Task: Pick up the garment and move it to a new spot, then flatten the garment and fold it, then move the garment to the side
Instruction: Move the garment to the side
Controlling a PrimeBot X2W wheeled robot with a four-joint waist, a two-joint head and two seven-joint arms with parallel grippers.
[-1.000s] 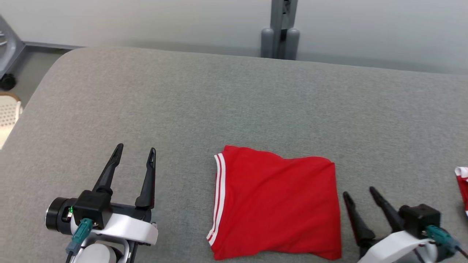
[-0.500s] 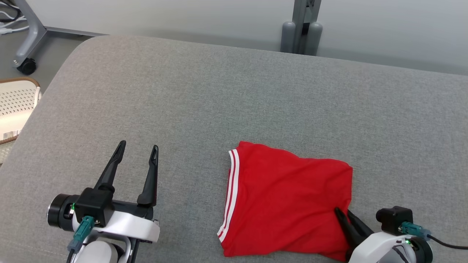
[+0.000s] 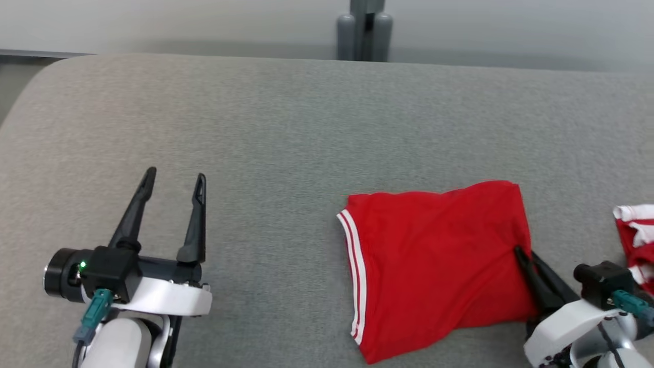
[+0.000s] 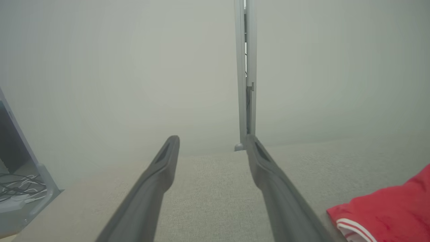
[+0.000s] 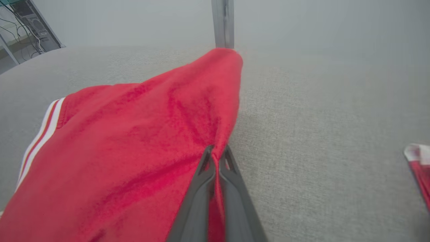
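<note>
the red garment [image 3: 434, 266] lies folded on the gray counter [image 3: 286, 128], on the robot's right side. it has two white stripes along its left edge. its right edge is bunched up where it is pinched, and little wrinkles run out from that spot.

the right end effector [image 3: 518, 251] is closed tight on the right edge of the garment. in the right wrist view the two dark fingers [image 5: 201, 188] press together with red cloth squeezed between them, and the garment [image 5: 134, 151] rises up a bit toward that pinch.

the left end effector [image 3: 174, 176] is wide apart and holds nothing. it hangs over bare counter, well apart from the garment. in the left wrist view only a red corner with white stripes [image 4: 386, 208] shows at the lower right.

another red and white cloth [image 3: 633, 230] lies at the far right edge of the counter, near the right arm. a gray post [image 3: 364, 30] stands behind the counter by the pale wall.
</note>
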